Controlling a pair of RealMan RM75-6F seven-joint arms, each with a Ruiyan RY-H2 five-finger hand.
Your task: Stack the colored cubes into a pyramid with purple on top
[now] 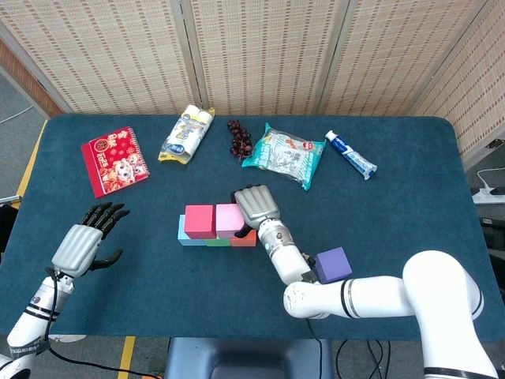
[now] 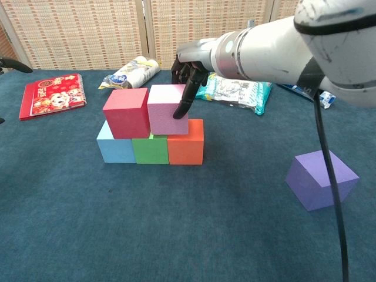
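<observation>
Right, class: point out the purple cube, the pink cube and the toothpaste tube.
purple cube (image 2: 320,179), chest view, front face.
pink cube (image 2: 164,111), chest view, front face.
toothpaste tube (image 1: 352,155), head view, mid-body.

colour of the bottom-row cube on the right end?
Orange cube, under the pink cube; clearest in the chest view.

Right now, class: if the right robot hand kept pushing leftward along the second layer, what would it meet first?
The right robot hand touches the pink cube; pushed on, that cube would meet the red cube, seemingly almost touching already.
</observation>
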